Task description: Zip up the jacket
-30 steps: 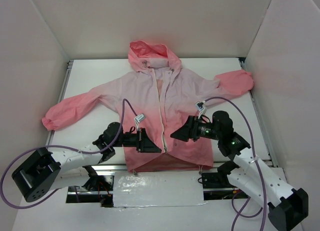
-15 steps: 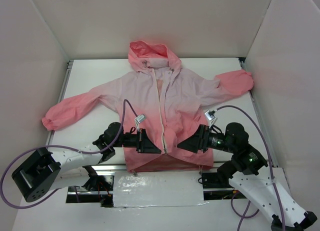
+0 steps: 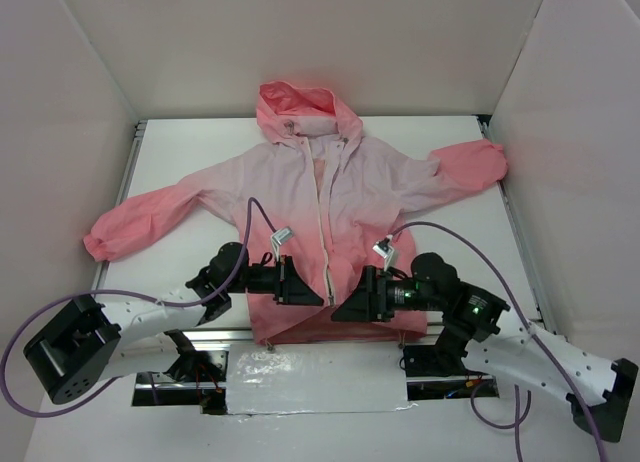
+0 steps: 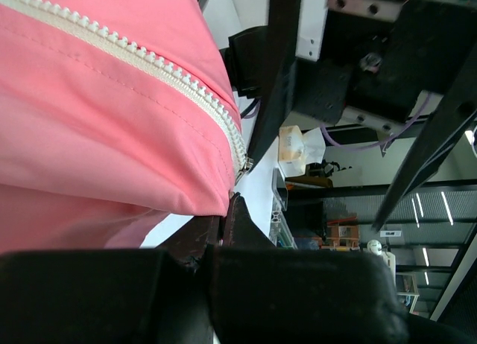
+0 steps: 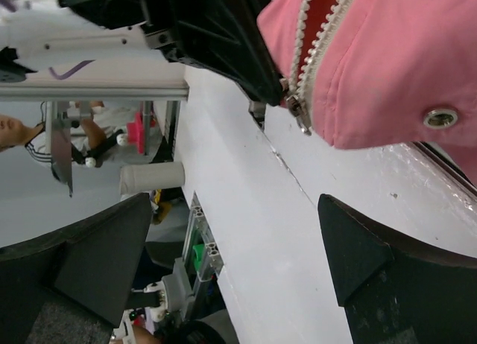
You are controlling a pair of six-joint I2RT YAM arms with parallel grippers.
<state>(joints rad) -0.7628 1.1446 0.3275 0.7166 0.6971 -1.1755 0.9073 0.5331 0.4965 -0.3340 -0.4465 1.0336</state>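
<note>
Pink jacket spread flat on the table, with both grippers down at its hem.

Thin and hooded, pale pink at the chest and coral at hem, hood and cuffs, the jacket (image 3: 375,187) lies front-up on the white table (image 3: 180,152). Its hood points at the far wall, its sleeves lie out to either side, and its white zipper (image 3: 325,222) runs down the middle. The black left gripper (image 3: 313,299) pinches the coral hem just left of the zipper's bottom end. The black right gripper (image 3: 340,313) has its fingers spread, close beside the hem on the other side.

White links, black joints, purple cables (image 3: 430,223), black fingers (image 5: 358,255).
</note>
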